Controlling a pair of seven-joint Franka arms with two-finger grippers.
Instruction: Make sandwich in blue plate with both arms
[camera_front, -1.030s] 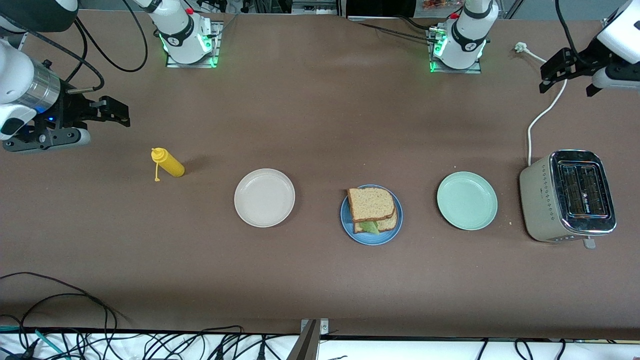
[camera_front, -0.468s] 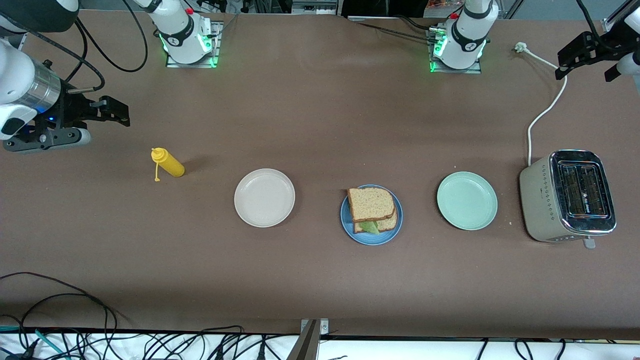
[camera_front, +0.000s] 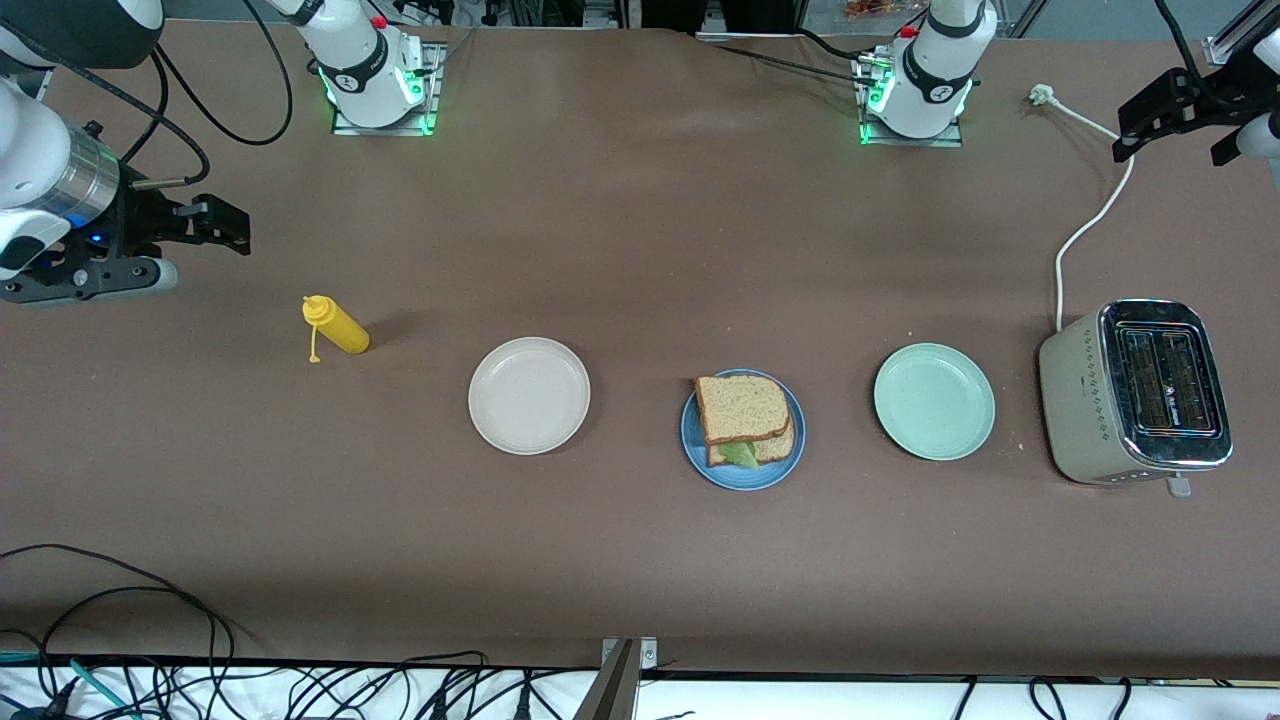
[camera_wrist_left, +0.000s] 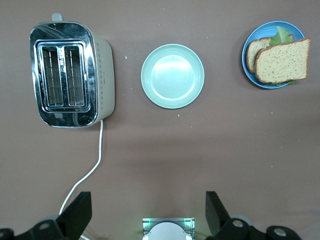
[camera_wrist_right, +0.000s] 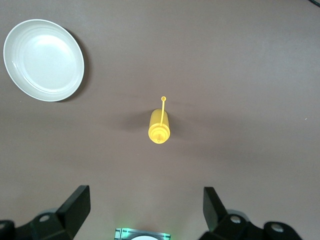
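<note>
The sandwich (camera_front: 745, 422) sat finished on the blue plate (camera_front: 697, 447), well apart from the released, empty left gripper (camera_front: 1180, 125) and right gripper (camera_front: 205, 225); nothing seemed left.

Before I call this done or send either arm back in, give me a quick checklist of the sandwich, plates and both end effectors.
1. Sandwich on blue plate: ok, lettuce shows between two slices.
2. Top slice squared over bottom slice: not ok, offset.
3. Left end effector open, empty, over the cord: ok.
4. Right end effector open, empty, up over the table at its arm's end: ok.
5. Beige plate and mint plate bare: ok.
</note>
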